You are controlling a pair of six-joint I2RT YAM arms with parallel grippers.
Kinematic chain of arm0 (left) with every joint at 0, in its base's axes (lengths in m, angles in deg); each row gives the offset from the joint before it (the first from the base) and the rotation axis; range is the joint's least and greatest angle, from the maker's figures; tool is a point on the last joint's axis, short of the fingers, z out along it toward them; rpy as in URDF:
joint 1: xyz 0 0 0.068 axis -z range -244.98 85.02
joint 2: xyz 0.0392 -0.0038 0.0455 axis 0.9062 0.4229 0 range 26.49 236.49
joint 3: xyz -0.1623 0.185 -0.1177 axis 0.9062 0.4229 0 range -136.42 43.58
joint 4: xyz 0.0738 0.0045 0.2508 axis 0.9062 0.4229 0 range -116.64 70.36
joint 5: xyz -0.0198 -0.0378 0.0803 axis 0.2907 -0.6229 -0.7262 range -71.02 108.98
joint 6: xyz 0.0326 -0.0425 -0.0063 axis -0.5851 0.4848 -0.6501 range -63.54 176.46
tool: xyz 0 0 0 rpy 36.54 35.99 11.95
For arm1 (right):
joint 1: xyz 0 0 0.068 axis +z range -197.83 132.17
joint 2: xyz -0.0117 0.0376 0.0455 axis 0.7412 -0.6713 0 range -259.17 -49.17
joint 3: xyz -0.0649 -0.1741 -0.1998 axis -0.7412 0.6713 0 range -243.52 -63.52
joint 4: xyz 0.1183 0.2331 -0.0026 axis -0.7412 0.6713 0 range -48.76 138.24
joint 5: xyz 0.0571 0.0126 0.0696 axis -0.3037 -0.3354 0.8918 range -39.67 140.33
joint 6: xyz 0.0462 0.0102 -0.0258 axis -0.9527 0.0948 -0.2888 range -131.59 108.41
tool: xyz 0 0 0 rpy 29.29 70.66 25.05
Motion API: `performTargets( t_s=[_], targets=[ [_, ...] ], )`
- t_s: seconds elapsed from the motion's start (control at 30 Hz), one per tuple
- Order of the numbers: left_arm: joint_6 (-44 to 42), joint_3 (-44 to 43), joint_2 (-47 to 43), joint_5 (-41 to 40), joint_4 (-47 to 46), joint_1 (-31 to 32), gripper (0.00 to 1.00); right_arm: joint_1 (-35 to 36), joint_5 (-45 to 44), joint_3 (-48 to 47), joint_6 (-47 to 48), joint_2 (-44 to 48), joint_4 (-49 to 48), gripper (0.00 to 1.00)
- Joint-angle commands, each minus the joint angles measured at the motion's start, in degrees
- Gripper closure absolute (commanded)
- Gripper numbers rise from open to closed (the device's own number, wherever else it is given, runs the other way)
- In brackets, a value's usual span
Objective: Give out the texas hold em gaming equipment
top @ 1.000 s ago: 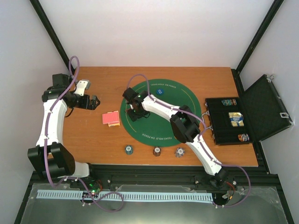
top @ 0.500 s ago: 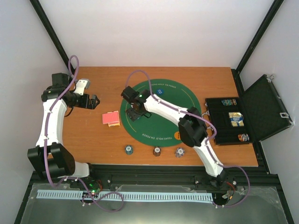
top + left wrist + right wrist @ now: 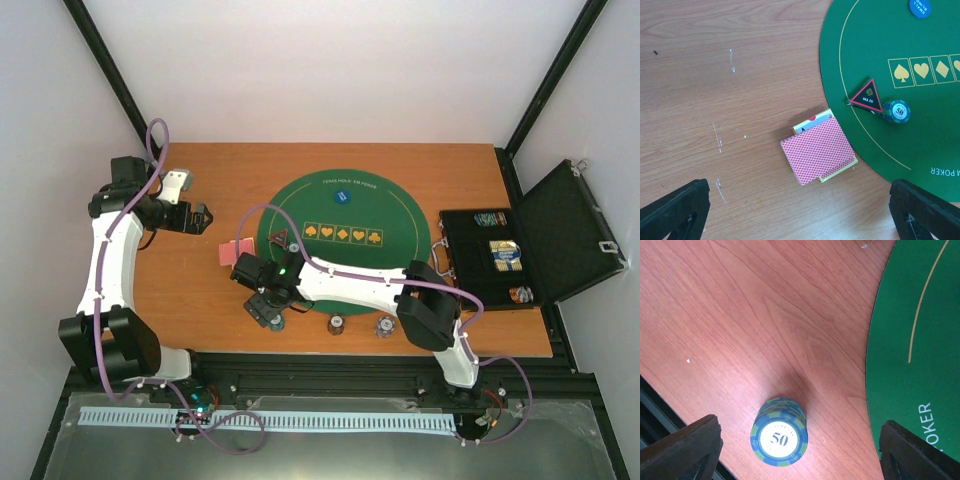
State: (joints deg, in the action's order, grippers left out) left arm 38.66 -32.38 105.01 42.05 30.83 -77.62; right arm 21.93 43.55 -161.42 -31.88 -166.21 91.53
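A stack of blue "50" chips (image 3: 780,432) stands on the wood just off the green mat (image 3: 920,340). My right gripper (image 3: 800,452) is open above it, the stack between the fingers and nearer the left one, untouched. From above, the right gripper (image 3: 267,303) hangs by the table's near edge over that stack (image 3: 275,320). The red-backed cards (image 3: 818,151) lie beside the mat's rim. On the mat sit a black-red triangular marker (image 3: 866,96), a single blue chip (image 3: 898,111) and a blue disc (image 3: 919,6). My left gripper (image 3: 200,218) is open, high over the wood left of the cards.
Two more chip stacks (image 3: 336,324) (image 3: 384,326) stand along the near edge, right of the blue one. The open black case (image 3: 480,262) with more chips lies at the right edge. The round green mat (image 3: 390,215) fills the table's middle.
My right arm has swung from the mat's left part toward the near edge, over the blue chip stack, and its jaws have widened. The left arm has not moved.
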Motion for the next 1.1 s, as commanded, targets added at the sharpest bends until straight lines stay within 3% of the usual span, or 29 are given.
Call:
performTargets(
  t_s=[0.0, 1.07],
  targets=[
    [-0.74, -2.0, -1.05, -0.36, 0.78, -0.51, 0.0, 0.17, 1.29, 0.49, -1.94, -1.65, -1.9, 0.14],
    [-0.33, -2.37, -1.79, 0.74, 0.9, -0.48, 0.0, 2.05, 2.0, 5.33, -3.44, -5.08, -5.48, 0.35]
  ],
)
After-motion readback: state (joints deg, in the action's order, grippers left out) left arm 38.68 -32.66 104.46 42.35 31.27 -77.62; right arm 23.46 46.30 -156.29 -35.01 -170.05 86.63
